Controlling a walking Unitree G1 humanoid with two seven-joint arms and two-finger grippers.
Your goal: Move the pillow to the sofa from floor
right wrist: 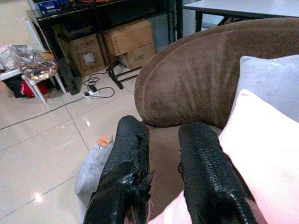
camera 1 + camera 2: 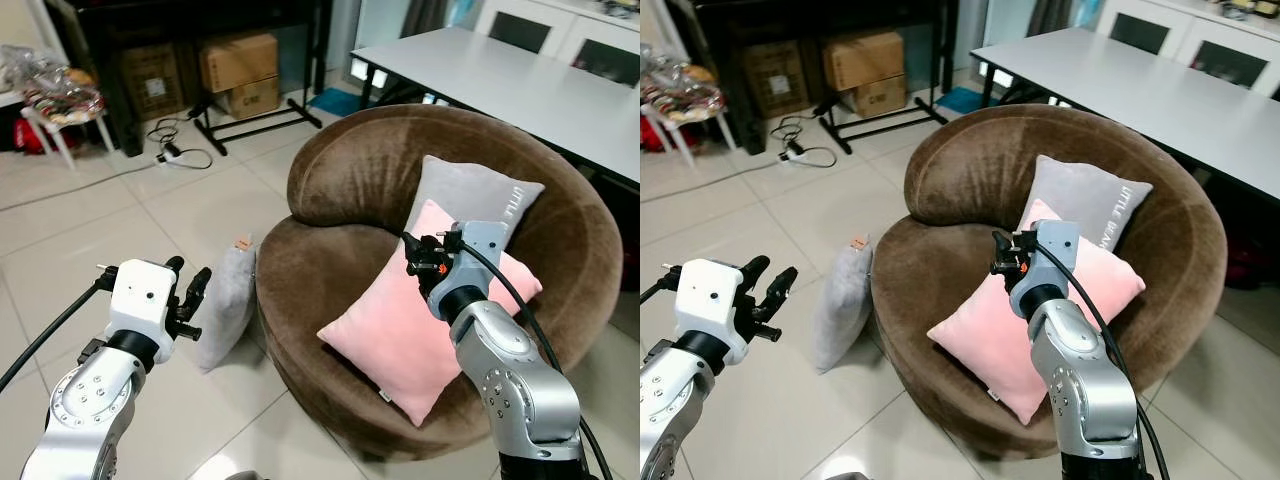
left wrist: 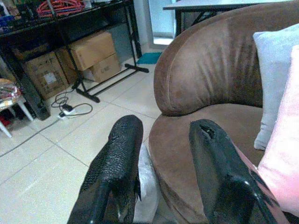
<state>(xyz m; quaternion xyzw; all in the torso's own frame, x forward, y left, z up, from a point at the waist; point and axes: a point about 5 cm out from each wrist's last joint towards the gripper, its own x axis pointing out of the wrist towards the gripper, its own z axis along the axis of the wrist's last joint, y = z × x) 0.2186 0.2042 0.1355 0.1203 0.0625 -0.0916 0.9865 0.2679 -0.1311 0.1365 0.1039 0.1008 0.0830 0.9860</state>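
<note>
The biggest risk I see is the round brown sofa (image 2: 350,250) itself: the grey pillow (image 2: 226,303) stands on its edge on the floor, leaning against the sofa's outer wall, so a reach from my side could press it flatter into that wall or tip it over instead of catching it. My left gripper (image 2: 192,290) hovers just beside the pillow with its fingers spread and nothing between them; if it shuts on only a corner, the soft fabric would likely slip out. The seat already carries a pink pillow (image 2: 400,335) and a grey cushion (image 2: 470,195), so a careless drop could slide off. My right gripper (image 2: 418,255) hangs over the pink pillow, fingers apart and empty.

The floor is glossy pale tile (image 2: 130,220). A long white table (image 2: 500,85) stands behind the sofa, cardboard boxes (image 2: 238,72) sit under a dark rack, and a cable (image 2: 175,150) trails across the tile.
</note>
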